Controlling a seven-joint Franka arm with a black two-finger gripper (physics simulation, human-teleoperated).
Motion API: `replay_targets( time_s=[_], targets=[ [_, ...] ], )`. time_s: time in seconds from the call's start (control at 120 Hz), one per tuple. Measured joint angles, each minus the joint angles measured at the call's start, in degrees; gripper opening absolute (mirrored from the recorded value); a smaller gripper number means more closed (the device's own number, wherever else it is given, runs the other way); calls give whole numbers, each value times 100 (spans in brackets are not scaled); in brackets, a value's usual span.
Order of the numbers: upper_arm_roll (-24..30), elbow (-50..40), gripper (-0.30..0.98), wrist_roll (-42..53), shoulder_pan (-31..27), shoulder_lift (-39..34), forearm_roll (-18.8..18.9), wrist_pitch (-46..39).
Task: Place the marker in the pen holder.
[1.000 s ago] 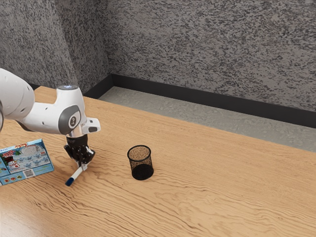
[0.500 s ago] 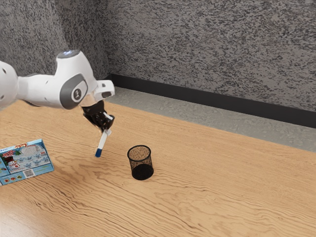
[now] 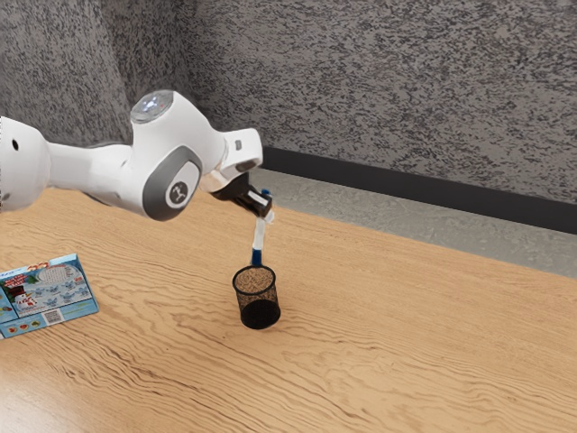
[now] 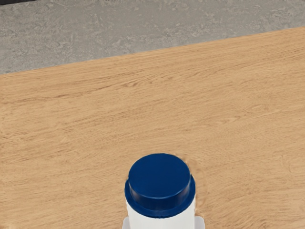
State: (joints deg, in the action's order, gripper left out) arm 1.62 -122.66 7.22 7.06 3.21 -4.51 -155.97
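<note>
My claw (image 3: pixel 268 216) pinches the marker (image 3: pixel 259 236), fingers parted just its width, so it hangs steeply, low end free for the cup (image 3: pixel 261 315); whether it's over the rim or behind, I can't tell.

The exterior view looks from beside the arm (image 3: pixel 171 167), well back and above, slanting down across the surface (image 3: pixel 406 343) toward the wall (image 3: pixel 379 81). The wrist view looks from the hand (image 3: pixel 267 216), much nearer, down past the marker (image 3: pixel 259 236). Both share the marker, surface and floor (image 3: pixel 361 206).
</note>
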Motion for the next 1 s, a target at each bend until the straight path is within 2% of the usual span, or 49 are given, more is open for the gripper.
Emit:
replay_targets(
  time_s=[0.208,0.683,1.0],
  targets=[
    [44,30,-9,23,-520,310,-31,-228],
    [221,204,-7,149,-449,846,-78,-497],
    [411,-408,-6,219,-420,460,-217,-696]
  ],
)
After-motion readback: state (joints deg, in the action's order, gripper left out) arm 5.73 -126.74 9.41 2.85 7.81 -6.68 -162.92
